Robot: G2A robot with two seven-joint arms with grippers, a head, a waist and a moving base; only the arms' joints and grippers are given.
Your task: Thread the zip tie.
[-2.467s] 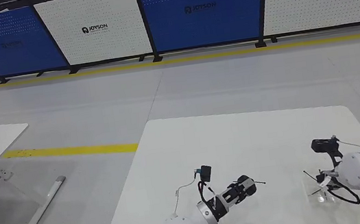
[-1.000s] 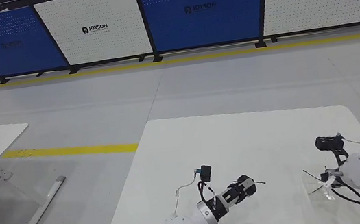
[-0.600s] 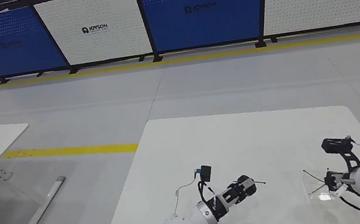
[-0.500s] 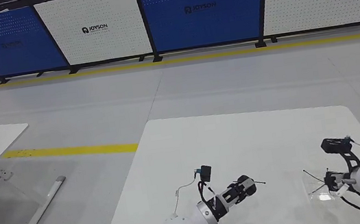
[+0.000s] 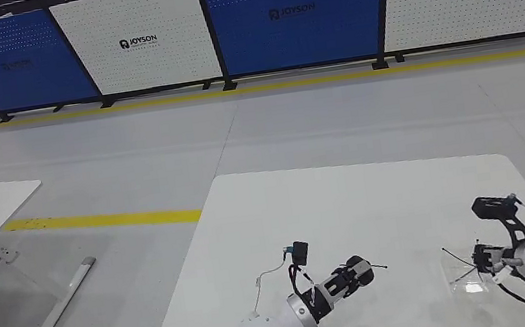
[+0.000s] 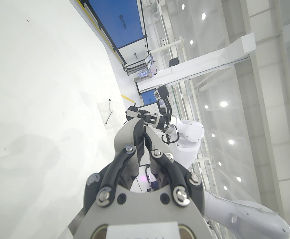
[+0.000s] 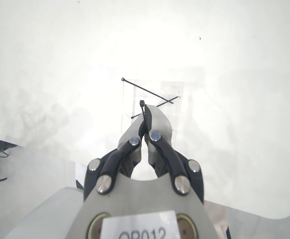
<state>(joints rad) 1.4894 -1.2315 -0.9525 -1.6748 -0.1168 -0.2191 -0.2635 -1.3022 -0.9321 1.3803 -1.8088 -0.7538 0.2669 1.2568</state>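
Fingers [image 7: 161,120] of the right gripper [image 7: 145,108] pinched tight on a black zip tie [image 7: 142,103], square head poking out just past the fingertips, strap running back between the pads. Held over the near right part of a white table [image 5: 349,202]. Beneath and just beyond the fingertips, a clear sheet [image 7: 175,88] lying flat on the table. On that sheet, a longer loose zip tie [image 7: 148,90], thin and black, lying slantwise with its head at a corner of the sheet. Across it near the tail end, a second loose zip tie [image 7: 162,104], making a flat X, its other end partly hidden behind the gripper.

Fingers [image 6: 126,138] of the left gripper [image 6: 142,124] pressed together, ribbed black pads meeting. Seen from above, a thin dark sliver jutting from the tip, too small to name; cannot tell whether anything sits between the pads. Positioned over the near middle of the table, pointing sideways toward the right gripper, well apart from it and from the clear sheet. From the left wrist camera, right gripper visible farther off, past the left fingertips, with the zip tie head sticking up from its tip and the sheet on the table just beside it.
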